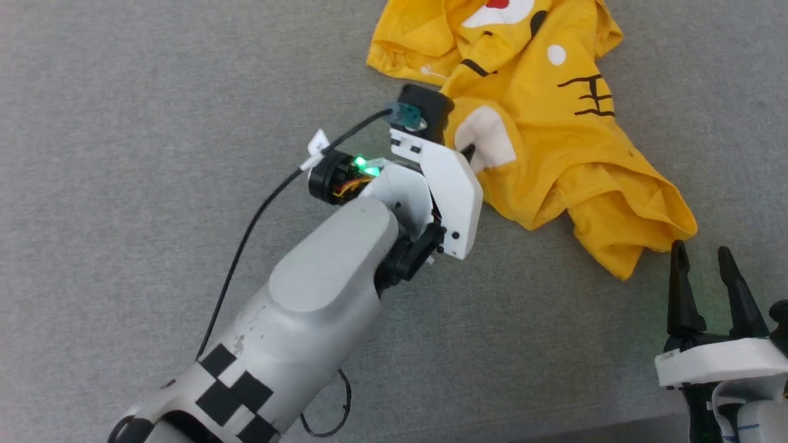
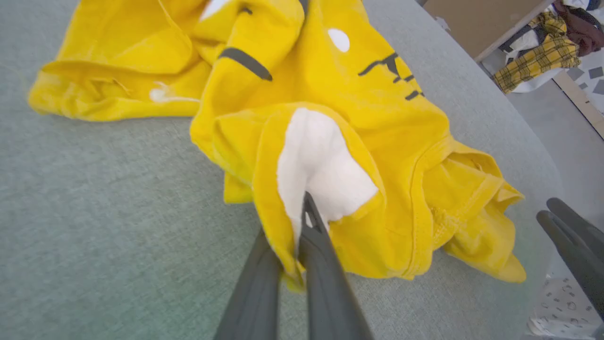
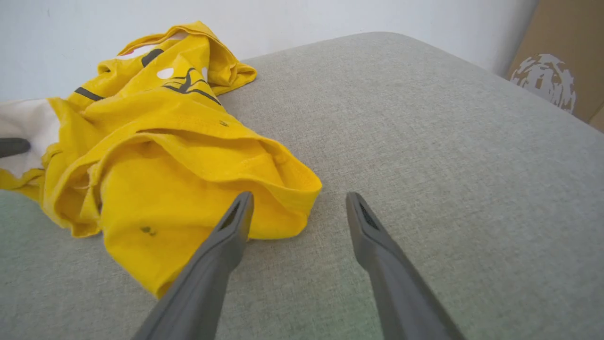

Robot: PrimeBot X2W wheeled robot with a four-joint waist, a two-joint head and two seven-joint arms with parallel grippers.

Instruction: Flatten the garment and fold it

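The garment point(image 1: 542, 135), a bright yellow T-shirt with white patches and black stripe marks, lies crumpled on the grey padded surface at the upper right of the head view. My left gripper point(image 1: 469, 154) is shut on a fold of the garment point(image 2: 368, 141) at the edge of a white patch point(image 2: 325, 170), the cloth pinched between its two dark fingers point(image 2: 321, 250). My right gripper point(image 1: 703, 258) stands open just beside the shirt's lower right corner, touching nothing. In the right wrist view the open right gripper point(image 3: 298, 204) has one fingertip over the garment's point(image 3: 165, 156) hem.
The grey padded surface point(image 1: 154, 123) stretches to the left and below the shirt. Its curved edge point(image 2: 542, 141) drops off at the right of the left wrist view, with a pile of clothes point(image 2: 547, 47) and a cardboard panel point(image 3: 557, 71) beyond. A black cable point(image 1: 246, 234) runs along my left arm.
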